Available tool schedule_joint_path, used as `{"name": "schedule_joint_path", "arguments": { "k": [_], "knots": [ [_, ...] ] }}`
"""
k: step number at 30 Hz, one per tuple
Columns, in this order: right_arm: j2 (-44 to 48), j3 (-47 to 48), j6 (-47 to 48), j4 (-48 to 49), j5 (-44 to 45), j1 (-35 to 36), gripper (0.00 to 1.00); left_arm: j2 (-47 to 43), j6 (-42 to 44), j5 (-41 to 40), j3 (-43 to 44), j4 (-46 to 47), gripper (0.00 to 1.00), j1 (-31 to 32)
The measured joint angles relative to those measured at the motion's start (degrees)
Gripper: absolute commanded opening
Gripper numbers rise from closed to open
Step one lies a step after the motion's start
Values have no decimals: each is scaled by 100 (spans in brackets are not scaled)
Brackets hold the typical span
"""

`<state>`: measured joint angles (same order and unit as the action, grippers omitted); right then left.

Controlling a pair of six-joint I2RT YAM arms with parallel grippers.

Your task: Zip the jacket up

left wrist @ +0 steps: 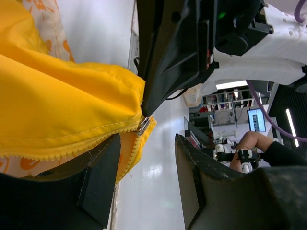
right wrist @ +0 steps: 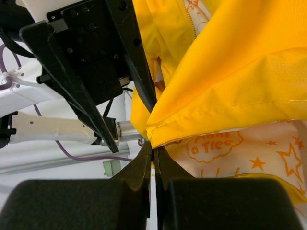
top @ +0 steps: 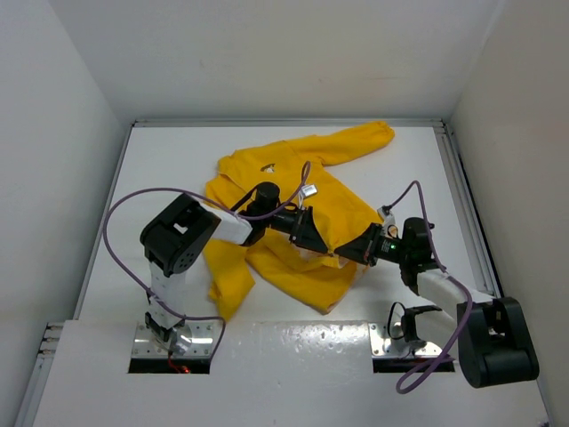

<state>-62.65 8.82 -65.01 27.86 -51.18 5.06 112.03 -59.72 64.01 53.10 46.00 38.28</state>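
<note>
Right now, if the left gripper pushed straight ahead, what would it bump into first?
Most likely the jacket at its zipper pull, pinched by the right gripper just beyond; depth is unclear.

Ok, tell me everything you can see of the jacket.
The jacket is bright yellow soft fabric, crumpled on the white table, one sleeve stretched far-right. Pale orange-printed lining shows. Yellow zipper teeth and a metal slider sit at the hem corner, which the right gripper pinches; the left gripper stands open beside it.
</note>
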Motion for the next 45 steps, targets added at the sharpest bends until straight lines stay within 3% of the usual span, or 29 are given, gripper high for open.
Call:
{"name": "schedule_joint_path", "arguments": {
  "k": [25,45],
  "knots": [
    [55,0,-103,-7,68,-59,0,39,-149,-22,-280,107,50,170],
    [109,0,-125,-7,125,-59,0,654,-1786,-83,-120,2192,43,166]
  ]
}}
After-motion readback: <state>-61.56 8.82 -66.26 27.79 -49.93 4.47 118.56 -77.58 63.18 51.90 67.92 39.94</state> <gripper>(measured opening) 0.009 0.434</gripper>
